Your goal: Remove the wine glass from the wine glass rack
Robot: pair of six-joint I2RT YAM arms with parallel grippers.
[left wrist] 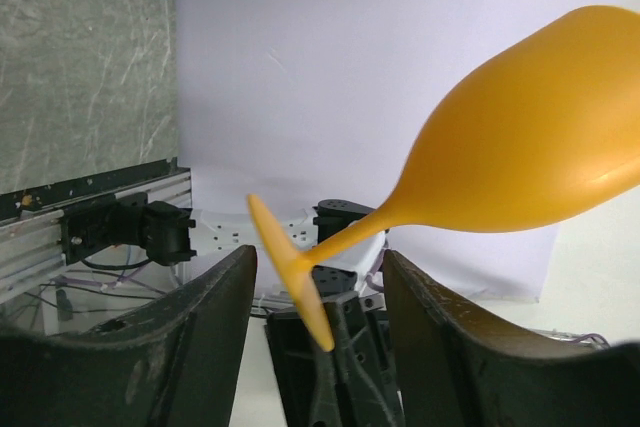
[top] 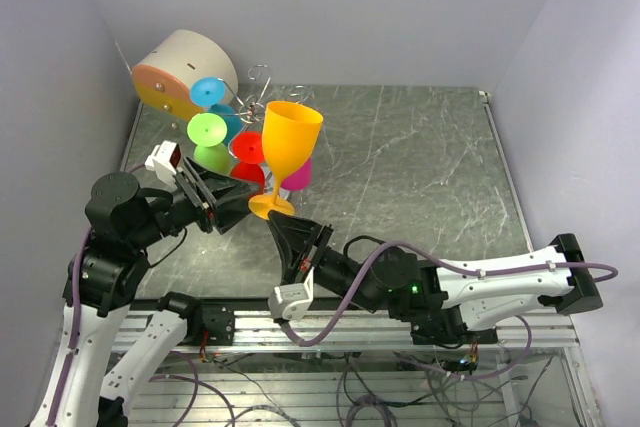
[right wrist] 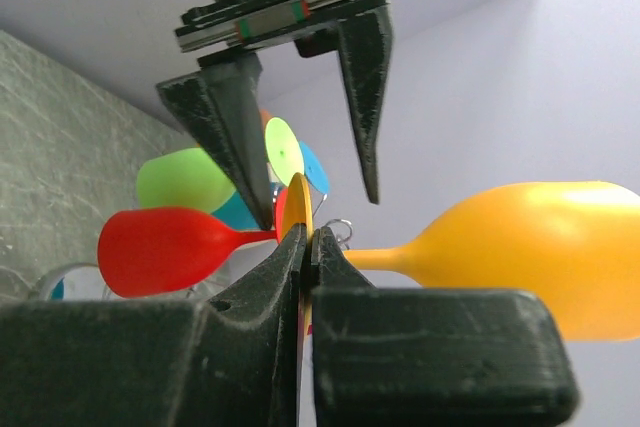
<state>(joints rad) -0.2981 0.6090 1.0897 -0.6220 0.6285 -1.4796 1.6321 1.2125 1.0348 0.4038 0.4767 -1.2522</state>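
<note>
Crowding the far left corner of the tabletop [top: 420, 177], the wine glass rack [top: 262, 75] stands hung with coloured glasses [top: 207, 130]. A beige-and-orange cylinder [top: 180, 67] sits just behind it, against the left wall. Open marble runs from there to the right edge and the far right corner.

The orange wine glass [top: 290, 142] stands bowl-up over the left half of the tabletop, just in front of the rack. From above its rim overlaps the curled hooks, so contact there cannot be told. The right gripper [top: 280, 225] is pinched tight on the rim of the glass's foot from the near side. The left gripper [top: 240, 205] sits just left of that foot, jaws apart, holding nothing.

Only the left wrist view shows the foot and stem lying beyond and between its spread fingers [left wrist: 215, 297], untouched. Only the right wrist view shows that gripper's own pads [right wrist: 270, 277] flat against the thin disc, with the left gripper's fingers straddling it above.
</note>
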